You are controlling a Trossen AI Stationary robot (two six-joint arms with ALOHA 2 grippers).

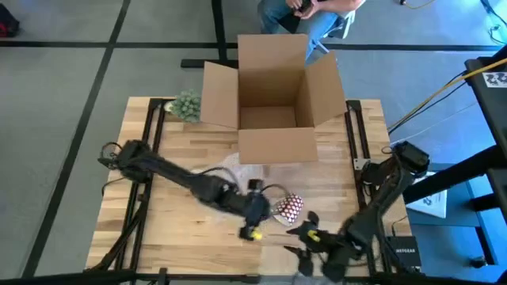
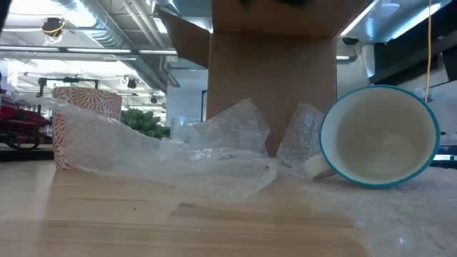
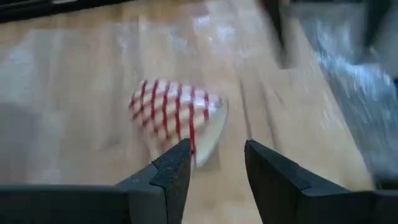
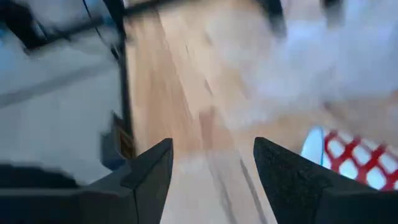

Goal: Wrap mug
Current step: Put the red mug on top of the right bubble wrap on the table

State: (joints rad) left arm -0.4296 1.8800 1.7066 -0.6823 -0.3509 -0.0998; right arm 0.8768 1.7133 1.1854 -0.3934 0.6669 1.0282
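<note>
Just beyond left fingers (image 3: 180, 168): mug (image 3: 174, 115), untouched

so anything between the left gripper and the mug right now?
Nothing visible. In the left wrist view the left gripper is open with only bare table between its fingers and the red-patterned mug lying on its side. The bubble wrap lies beside it, toward the box, off that line.
</note>
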